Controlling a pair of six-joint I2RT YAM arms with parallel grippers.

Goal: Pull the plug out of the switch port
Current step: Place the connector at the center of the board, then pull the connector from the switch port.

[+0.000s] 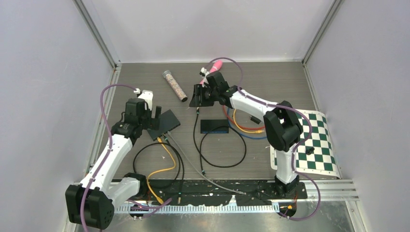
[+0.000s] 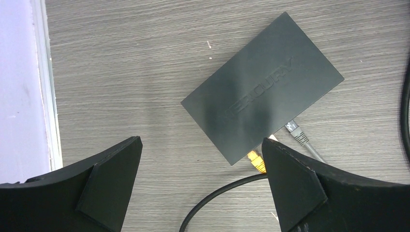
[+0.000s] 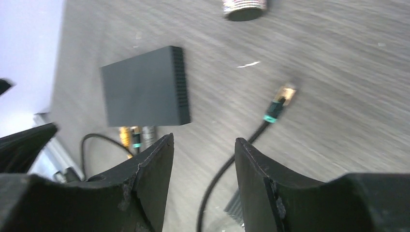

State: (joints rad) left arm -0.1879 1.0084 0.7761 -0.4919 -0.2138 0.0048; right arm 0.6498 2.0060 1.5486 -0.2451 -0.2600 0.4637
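A black Mercury switch [image 2: 261, 92] lies flat on the table, seen also from above [image 1: 164, 123] and in the right wrist view [image 3: 142, 89]. A yellow plug [image 2: 256, 162] and a grey plug [image 2: 296, 131] sit in its near edge. A third plug with a teal band [image 3: 138, 138] shows between them. My left gripper [image 2: 200, 145] is open and empty, hovering beside the switch's port edge [image 1: 152, 116]. My right gripper [image 3: 203, 140] is open and empty, above the table [image 1: 199, 96]. A loose black cable's gold-tipped plug [image 3: 279, 102] lies free below it.
A second black switch [image 1: 215, 126] lies mid-table with red, blue and orange cables [image 1: 241, 126] at its right. A clear tube [image 1: 175, 86] and a pink object [image 1: 215, 65] lie at the back. A chequered mat [image 1: 314, 145] is on the right. Black cable loops [image 1: 222, 150] cross the middle.
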